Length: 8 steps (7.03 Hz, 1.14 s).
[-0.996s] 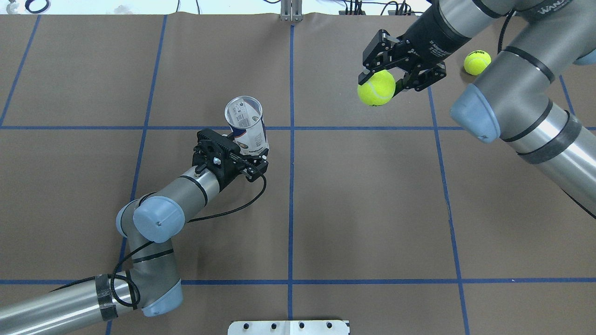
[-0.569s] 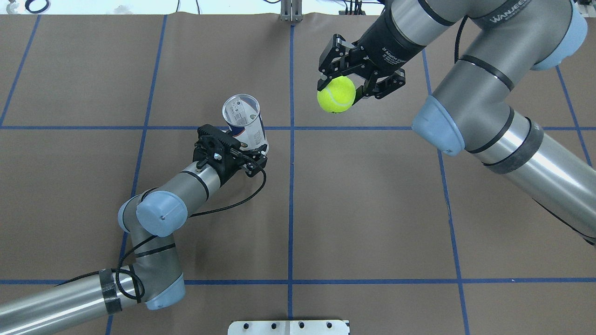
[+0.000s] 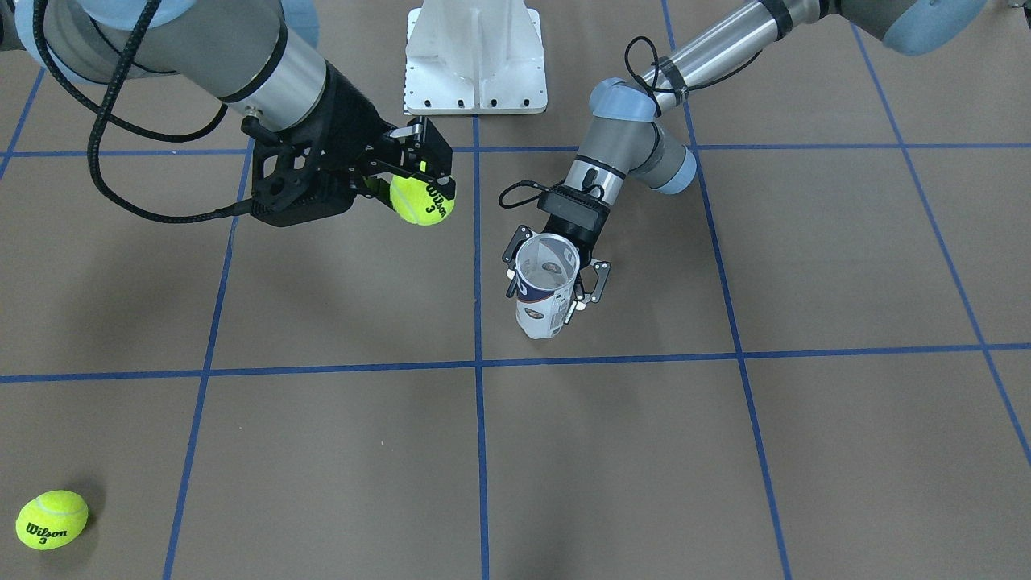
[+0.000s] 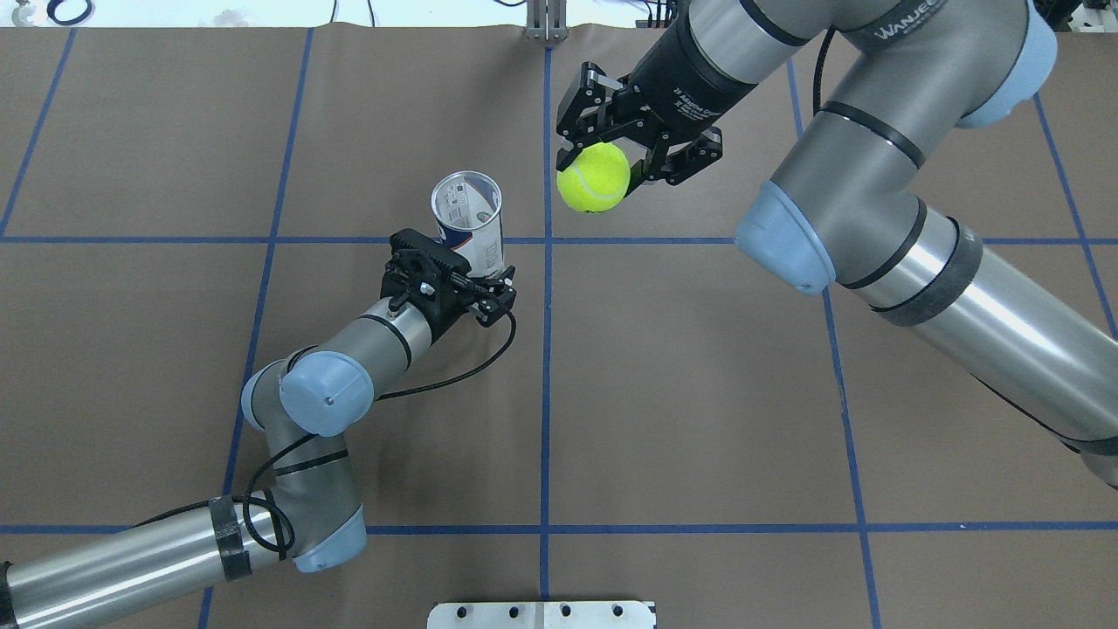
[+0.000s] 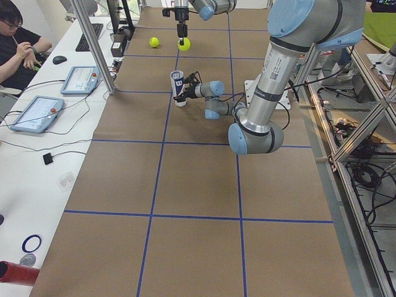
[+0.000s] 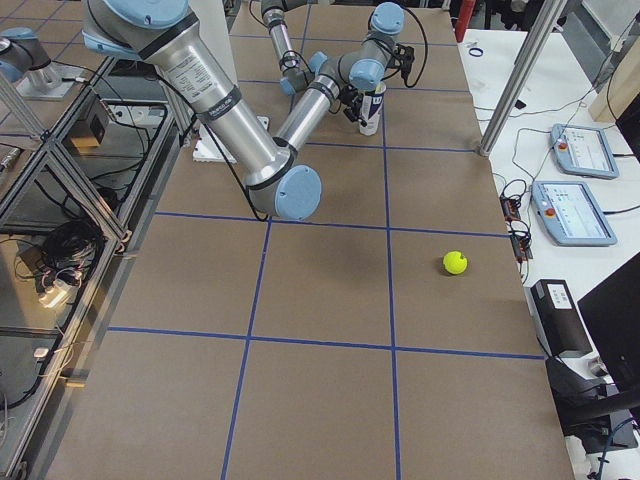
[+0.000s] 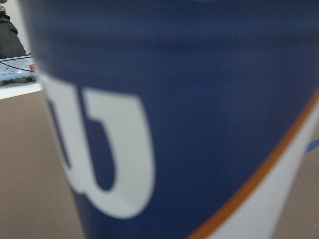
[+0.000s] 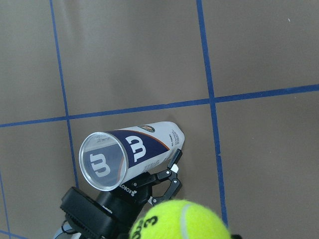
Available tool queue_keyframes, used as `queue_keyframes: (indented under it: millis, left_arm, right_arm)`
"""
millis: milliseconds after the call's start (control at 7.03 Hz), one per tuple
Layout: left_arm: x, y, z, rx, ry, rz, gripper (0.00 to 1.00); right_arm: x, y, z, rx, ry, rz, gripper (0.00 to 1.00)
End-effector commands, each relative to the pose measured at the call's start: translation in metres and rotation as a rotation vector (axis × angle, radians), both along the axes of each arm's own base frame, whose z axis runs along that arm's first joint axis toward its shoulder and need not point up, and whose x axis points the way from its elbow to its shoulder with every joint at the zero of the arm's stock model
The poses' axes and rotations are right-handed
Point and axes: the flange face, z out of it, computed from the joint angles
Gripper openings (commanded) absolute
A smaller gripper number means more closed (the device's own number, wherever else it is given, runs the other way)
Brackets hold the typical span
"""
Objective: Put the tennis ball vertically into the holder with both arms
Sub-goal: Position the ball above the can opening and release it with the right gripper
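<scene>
The left gripper (image 4: 483, 281) is clamped on the lower part of the tube (image 4: 470, 218), which stands upright on the brown table (image 4: 699, 393) with its open mouth facing up; the left wrist camera is so close that it shows only the navy label, the white "W" and the orange stripe. To the right of that hand, and higher, the right gripper (image 4: 603, 157) holds a tennis ball (image 4: 594, 177) pinched between its fingers, the ball hanging below them. From the right wrist camera the open rim of the tube sits ahead and to one side of the ball, not under it, so the step in hand looks like the carry toward the tube, with the drop not yet begun. The next move, as I judge it, calls for bringing the ball squarely over the open mouth, lowering until it enters the rim, then letting go while the left hand keeps the tube steady and upright. The fit looks snug, so a small offset could catch the ball on the rim or tip the tube against the left fingers. Nothing lies between ball and tube. A second ball (image 3: 51, 519) rests on the table well beyond the right hand, clear of the path.
</scene>
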Motion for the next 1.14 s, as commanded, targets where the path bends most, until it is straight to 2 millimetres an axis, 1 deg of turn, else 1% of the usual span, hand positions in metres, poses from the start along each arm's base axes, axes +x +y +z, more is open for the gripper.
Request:
queue_keyframes:
  millis: [0, 142, 285, 427, 569, 712, 854, 996]
  left_arm:
    - [-0.001, -0.002, 0.000, 0.000, 0.001, -0.003, 0.96]
    - [-0.002, -0.002, 0.000, 0.000, 0.001, -0.009, 0.91]
    - [-0.002, -0.002, 0.000, 0.002, 0.001, -0.011, 0.83]
    - [-0.002, -0.002, 0.000, 0.002, -0.001, -0.011, 0.80]
    - [-0.002, -0.003, -0.001, 0.002, 0.001, -0.011, 0.76]
    - [-0.003, -0.003, -0.001, 0.013, -0.012, -0.010, 0.72]
    - [-0.002, -0.003, -0.002, 0.018, -0.016, -0.009, 0.71]
    - [-0.003, -0.003, -0.001, 0.019, -0.019, -0.009, 0.71]
  right_arm:
    - [-0.017, -0.009, -0.025, 0.004, -0.003, 0.002, 0.00]
    - [-0.031, -0.019, -0.043, 0.008, 0.002, 0.008, 0.00]
    - [-0.043, -0.032, -0.059, 0.008, 0.011, 0.020, 0.00]
    - [-0.048, -0.038, -0.061, 0.003, 0.018, 0.022, 0.00]
    - [-0.052, -0.043, -0.059, 0.007, 0.034, 0.048, 0.00]
    - [-0.069, -0.045, -0.058, 0.011, 0.056, 0.063, 0.00]
    - [-0.082, -0.049, -0.063, 0.007, 0.069, 0.065, 0.00]
    - [-0.097, -0.047, -0.069, 0.011, 0.078, 0.063, 0.00]
